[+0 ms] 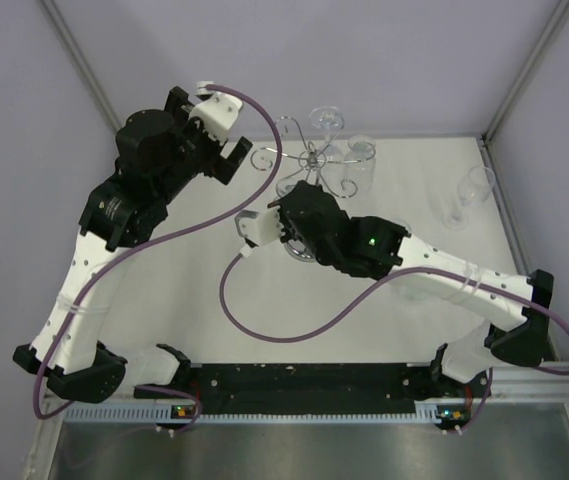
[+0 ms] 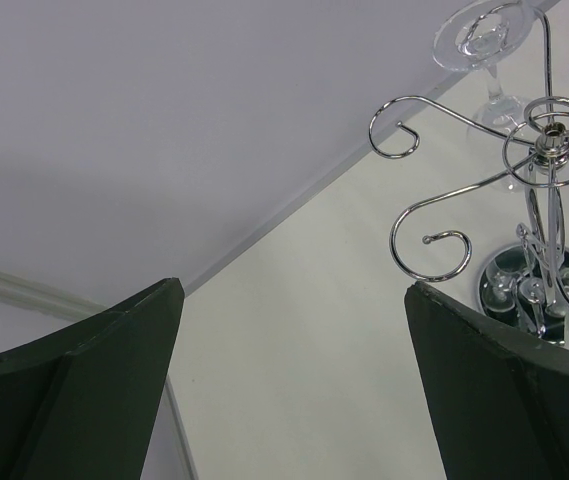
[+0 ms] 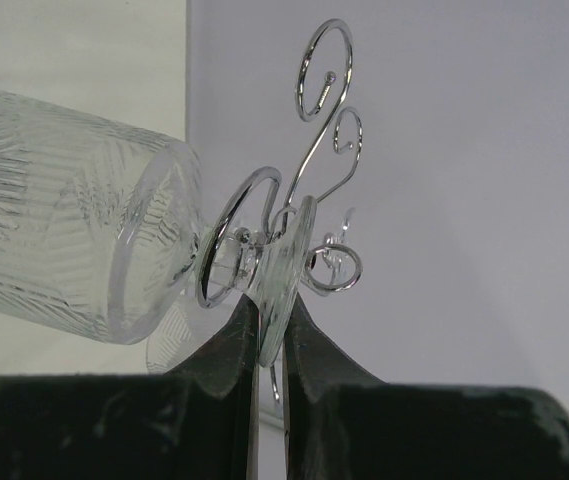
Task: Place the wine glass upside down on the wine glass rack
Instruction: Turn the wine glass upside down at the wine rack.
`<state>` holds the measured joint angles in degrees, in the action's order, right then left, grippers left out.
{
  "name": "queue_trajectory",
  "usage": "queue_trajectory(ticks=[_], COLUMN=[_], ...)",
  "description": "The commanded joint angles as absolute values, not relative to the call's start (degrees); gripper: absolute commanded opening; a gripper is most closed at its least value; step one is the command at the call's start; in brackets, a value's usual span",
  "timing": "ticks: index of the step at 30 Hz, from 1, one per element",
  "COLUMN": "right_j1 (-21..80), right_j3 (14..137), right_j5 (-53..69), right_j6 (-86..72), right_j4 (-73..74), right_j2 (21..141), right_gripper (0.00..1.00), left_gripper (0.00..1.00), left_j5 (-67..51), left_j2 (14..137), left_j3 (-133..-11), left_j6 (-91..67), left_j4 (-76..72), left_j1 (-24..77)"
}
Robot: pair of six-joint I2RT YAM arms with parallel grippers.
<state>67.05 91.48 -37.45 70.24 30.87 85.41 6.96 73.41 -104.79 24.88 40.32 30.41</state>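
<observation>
I'm clamping my right gripper [image 3: 272,322] on the foot of the wine glass [image 3: 74,230], pinching the disc edge-on. The glass is upside down, close to vertical, with its bowl pointing left in the wrist view. Its stem looks to be sitting in a curl of the wine glass rack [image 3: 316,80]. My left gripper [image 2: 292,290] is hanging spread wide, gripping nothing, just left of the scrolls. Other hanging glasses [image 1: 326,120] are occupying the rack's far side. Another glass [image 1: 469,195] is sitting on the table [image 1: 284,300], right.
</observation>
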Motion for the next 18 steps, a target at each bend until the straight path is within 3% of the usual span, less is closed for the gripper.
queue_trajectory(ticks=[1, 18], right_j1=[67.8, 64.0], right_j3=[92.4, 90.9], right_j5=[-39.0, -36.9], right_j6=[69.9, 68.4], right_j4=[25.4, 25.3], right_j2=[81.7, 80.7], right_gripper=[0.0, 0.0], left_gripper=[0.99, 0.99], left_j5=[7.6, 7.4], left_j2=[73.2, 72.5], left_j3=[-106.1, -104.9], left_j6=[25.4, 26.1], left_j4=[38.2, 38.1], left_j1=[30.1, 30.1])
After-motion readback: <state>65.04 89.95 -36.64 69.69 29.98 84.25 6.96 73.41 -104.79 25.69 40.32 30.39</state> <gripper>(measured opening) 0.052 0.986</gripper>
